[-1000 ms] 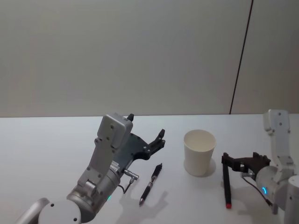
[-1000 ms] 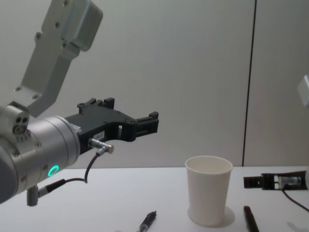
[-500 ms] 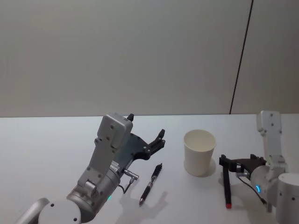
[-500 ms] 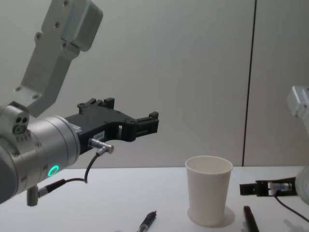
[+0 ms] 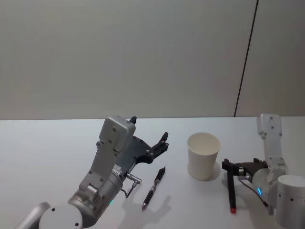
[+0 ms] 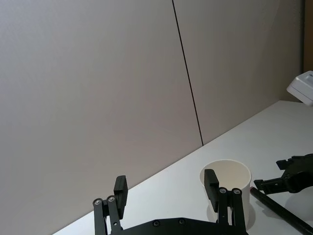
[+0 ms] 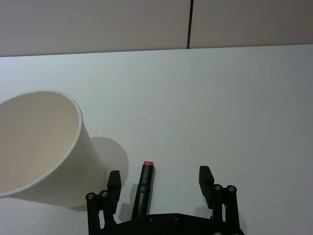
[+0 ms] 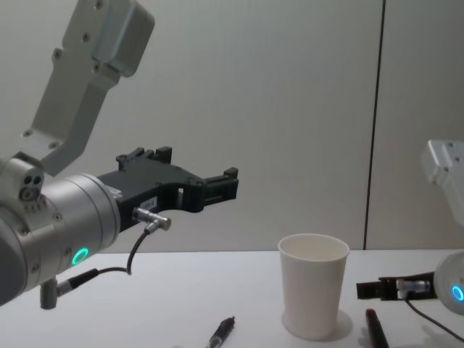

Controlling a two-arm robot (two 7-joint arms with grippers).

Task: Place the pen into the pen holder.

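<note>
The pen holder, a white paper cup [image 5: 204, 155] [image 8: 313, 293] [image 7: 39, 147] [image 6: 229, 182], stands upright on the table. A dark pen with a red end [image 5: 231, 191] [image 8: 375, 330] [image 7: 143, 188] lies flat just right of it. My right gripper [image 5: 240, 164] [image 8: 377, 288] [image 7: 160, 181] hangs open low over that pen's far end, a finger on each side, not touching. A second black pen [image 5: 153, 188] [image 8: 221, 333] lies left of the cup. My left gripper [image 5: 150, 129] [image 8: 196, 165] [image 6: 166, 186] is open and empty, raised above and behind the black pen.
The white table [image 5: 57, 152] runs back to a plain grey wall with a dark vertical seam [image 5: 245, 57]. The left arm's bulky elbow [image 8: 51, 217] looms large in the chest view.
My right arm has shifted left toward the cup, bringing its open gripper nearer the red-ended pen. The left arm, both pens and the cup have not moved.
</note>
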